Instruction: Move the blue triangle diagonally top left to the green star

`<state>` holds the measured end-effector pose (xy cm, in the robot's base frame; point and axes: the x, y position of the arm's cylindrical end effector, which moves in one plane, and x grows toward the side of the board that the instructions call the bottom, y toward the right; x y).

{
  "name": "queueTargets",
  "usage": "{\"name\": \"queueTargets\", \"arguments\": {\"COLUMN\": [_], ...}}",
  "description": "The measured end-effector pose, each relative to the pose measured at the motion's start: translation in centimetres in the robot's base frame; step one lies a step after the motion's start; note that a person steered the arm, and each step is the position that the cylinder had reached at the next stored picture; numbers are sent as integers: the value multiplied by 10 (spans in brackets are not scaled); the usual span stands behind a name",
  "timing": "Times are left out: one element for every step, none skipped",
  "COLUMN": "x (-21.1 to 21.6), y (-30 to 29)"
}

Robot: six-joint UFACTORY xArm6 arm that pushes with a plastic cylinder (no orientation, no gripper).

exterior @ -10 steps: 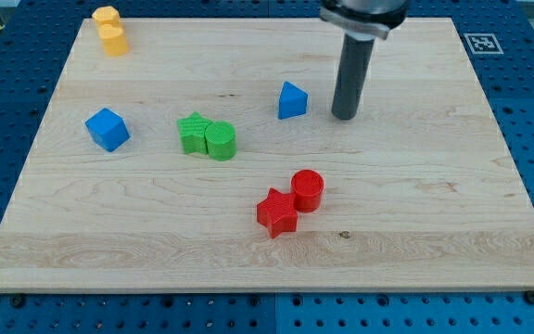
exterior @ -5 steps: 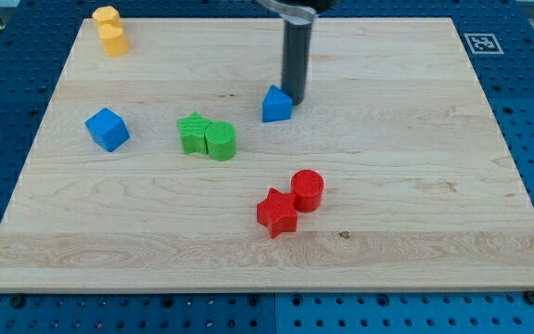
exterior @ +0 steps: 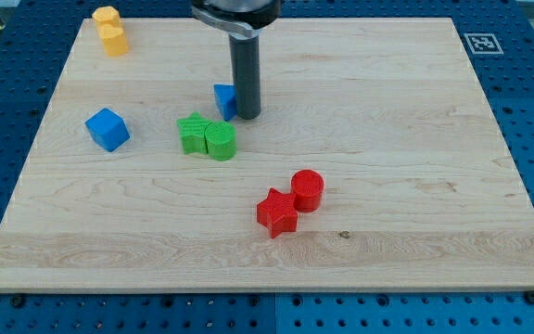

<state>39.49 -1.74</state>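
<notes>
The blue triangle (exterior: pixel 224 100) lies just above and to the right of the green star (exterior: pixel 193 133), partly hidden behind my rod. My tip (exterior: pixel 247 115) touches the triangle's right side. A green cylinder (exterior: pixel 220 141) sits against the star's right side. The triangle stands a small gap above the green pair.
A blue cube (exterior: pixel 108 129) lies at the view's left. Two yellow blocks (exterior: pixel 110 31) sit at the top left corner. A red star (exterior: pixel 277 212) and a red cylinder (exterior: pixel 307 190) sit together below the middle. The wooden board (exterior: pixel 415 167) has a marker tag (exterior: pixel 482 43) at its top right.
My tip has moved from the right to the left, met the blue triangle and pushed it left, close to the green star and cylinder.
</notes>
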Motion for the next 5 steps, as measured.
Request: {"name": "queueTargets", "arguments": {"x": [0, -6, -6, -8, -26], "y": [10, -37, -51, -55, -66]}}
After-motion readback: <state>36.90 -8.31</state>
